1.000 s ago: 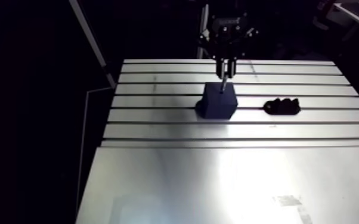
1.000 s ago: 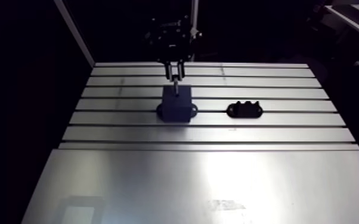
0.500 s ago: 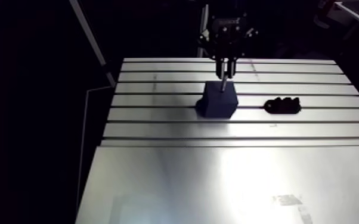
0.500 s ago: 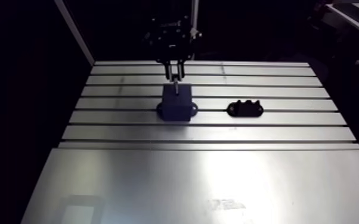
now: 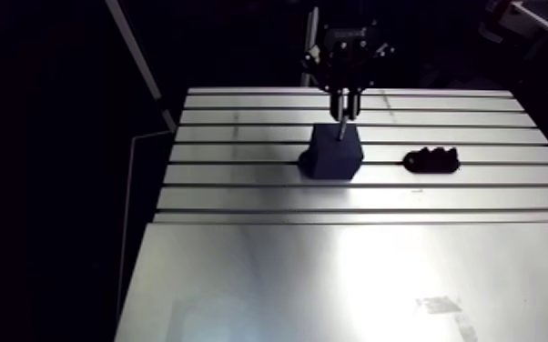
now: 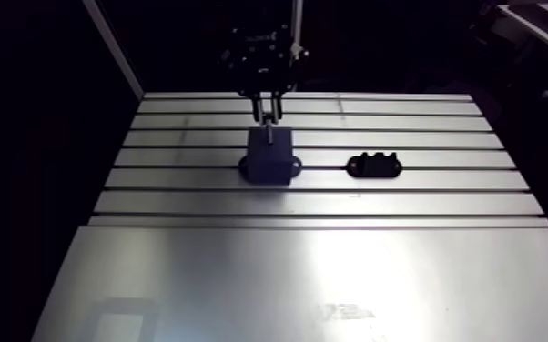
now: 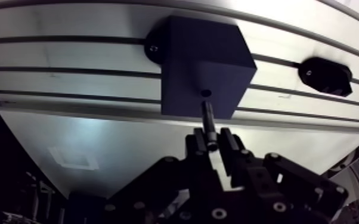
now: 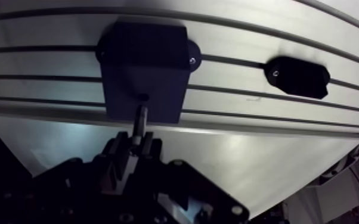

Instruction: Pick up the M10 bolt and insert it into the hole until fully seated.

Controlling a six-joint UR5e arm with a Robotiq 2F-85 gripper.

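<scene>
Comparing with just before, you see little change: the gripper (image 7: pixel 212 140) keeps pinching the M10 bolt (image 7: pixel 209 119), tip just short of the hole (image 7: pixel 206 93) in the block (image 7: pixel 200 53), not yet seated.

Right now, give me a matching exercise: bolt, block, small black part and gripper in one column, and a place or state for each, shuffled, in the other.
1. bolt
2. block
3. small black part
4. gripper

A. on the table, apart from the block
B. shut on the bolt
C. has a hole in its top
D. between the fingers, tip near the hole

Pairs: 1-D, 2-C, 3-A, 4-B.
</scene>
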